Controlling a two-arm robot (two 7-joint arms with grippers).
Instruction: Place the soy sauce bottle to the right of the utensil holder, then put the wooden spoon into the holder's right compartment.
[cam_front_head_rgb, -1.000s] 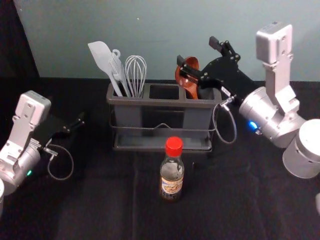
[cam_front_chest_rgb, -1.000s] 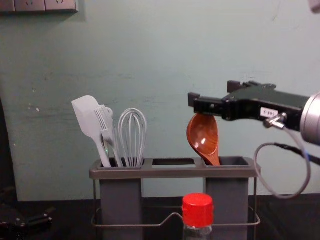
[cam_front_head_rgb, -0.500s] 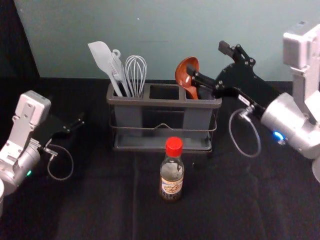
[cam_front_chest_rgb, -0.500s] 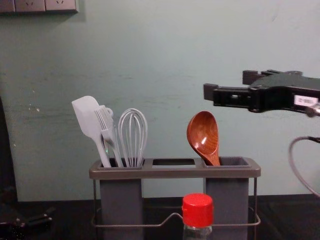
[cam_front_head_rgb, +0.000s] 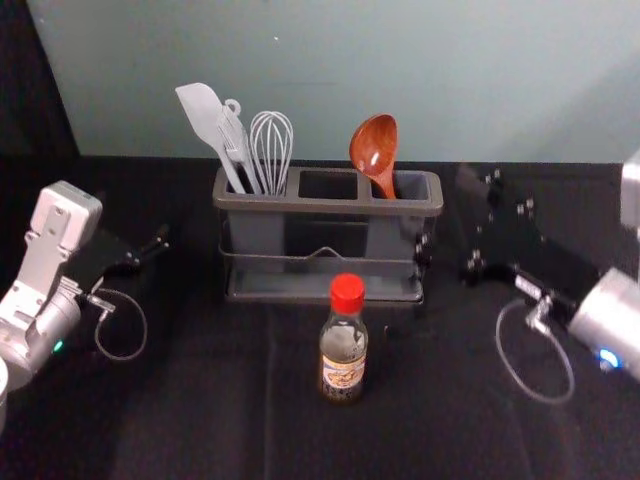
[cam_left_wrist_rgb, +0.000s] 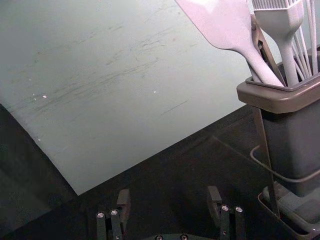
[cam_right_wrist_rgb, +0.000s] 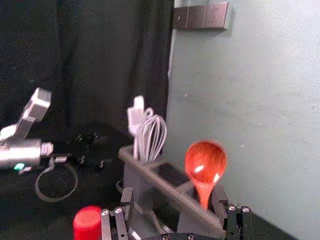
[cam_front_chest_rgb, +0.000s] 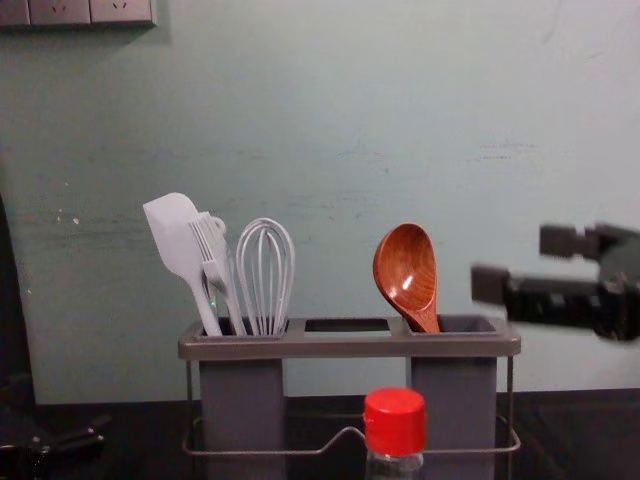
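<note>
The soy sauce bottle (cam_front_head_rgb: 344, 352), red-capped, stands upright in front of the utensil holder (cam_front_head_rgb: 290, 203). The wooden spoon (cam_front_head_rgb: 374, 148) leans in the holder's right compartment, bowl up; its bowl (cam_front_chest_rgb: 407, 270) rises above the rim in the chest view. My right gripper (cam_front_head_rgb: 445, 212) is just right of the holder, open and empty; in the chest view the right gripper (cam_front_chest_rgb: 525, 262) is right of the spoon. Between the right gripper's (cam_right_wrist_rgb: 172, 196) spread fingers, the right wrist view shows the holder. My left gripper (cam_front_head_rgb: 158, 250) idles open at the left, seen also as left gripper (cam_left_wrist_rgb: 169, 198) in its wrist view.
A pale spatula (cam_front_head_rgb: 205, 120), a brush and a whisk (cam_front_head_rgb: 271, 150) stand in the holder's left compartment. The middle compartment has nothing showing above its rim. A wall (cam_front_head_rgb: 480, 80) rises behind the black-covered table (cam_front_head_rgb: 200, 420).
My right gripper has moved away from the spoon, to the right and down to beside the holder. The spoon and bottle have kept their places, and the left arm has not moved.
</note>
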